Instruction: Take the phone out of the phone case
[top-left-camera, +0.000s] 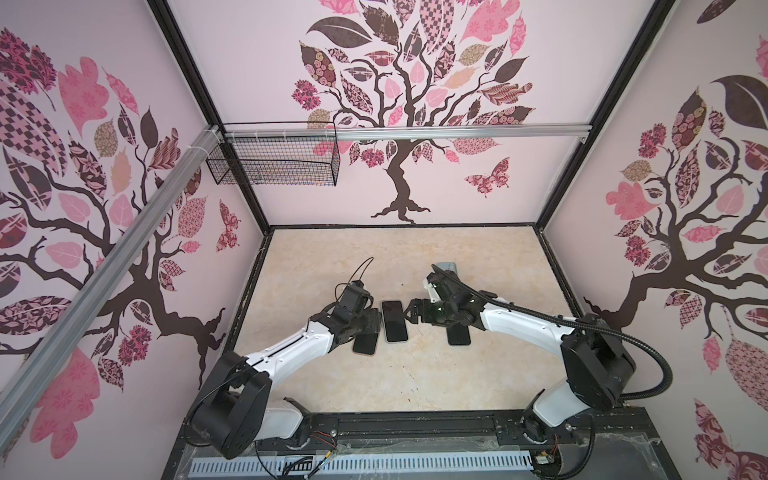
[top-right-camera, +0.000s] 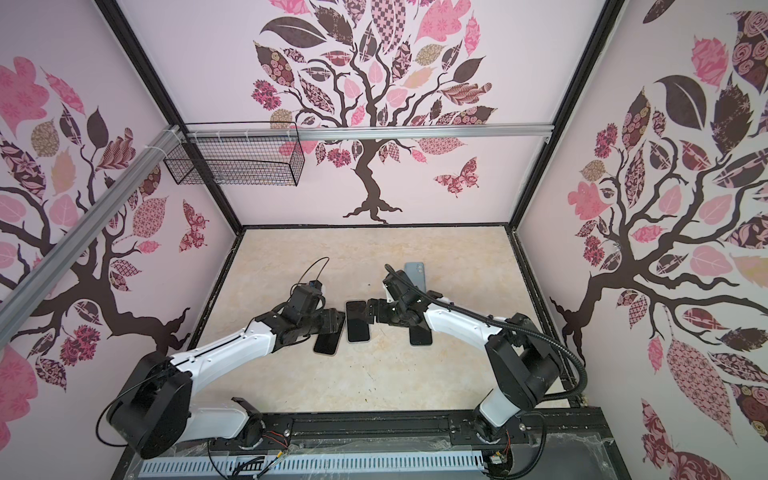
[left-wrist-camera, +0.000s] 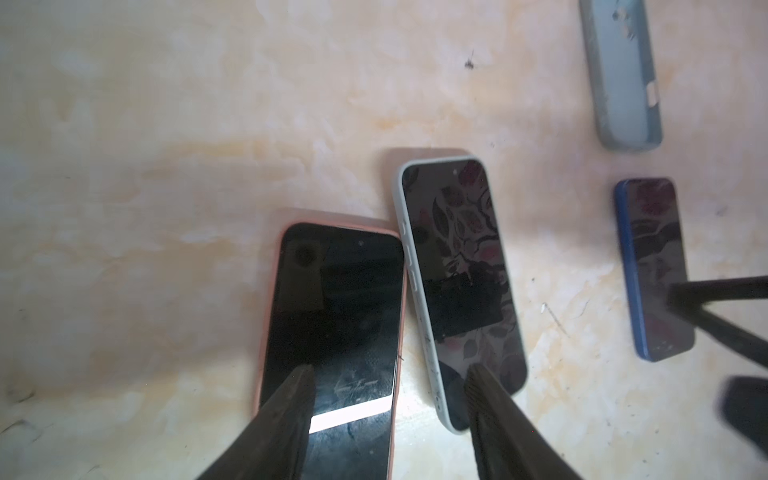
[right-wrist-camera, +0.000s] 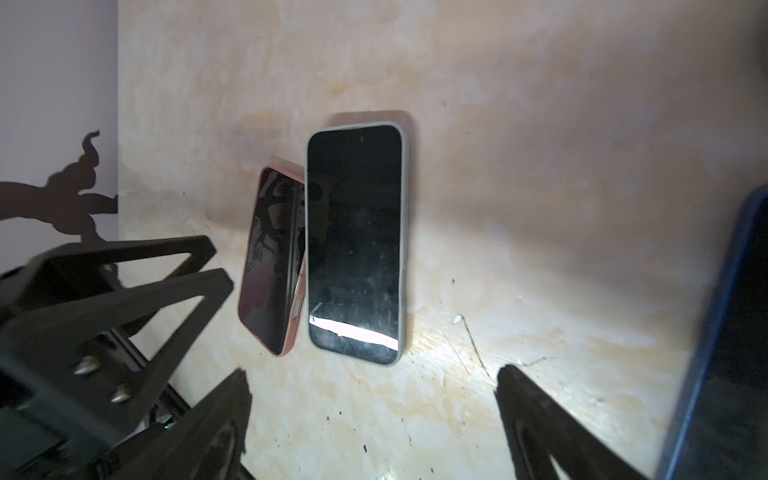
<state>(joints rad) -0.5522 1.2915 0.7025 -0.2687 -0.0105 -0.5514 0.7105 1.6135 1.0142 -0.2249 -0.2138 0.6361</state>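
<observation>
Three phones lie screen-up on the table: a pink phone, a white phone just beside it, and a blue phone well apart. Pink and white both sit in their cases. An empty case lies farther back, so I judge one phone, likely the blue, is already freed, though I cannot tell whether its blue edge is a case. My left claw hangs partly spread, one fingertip over pink, the other over white, holding nothing. My right claw is spread wide over bare table near the white phone, also empty. No case is being peeled yet.
</observation>
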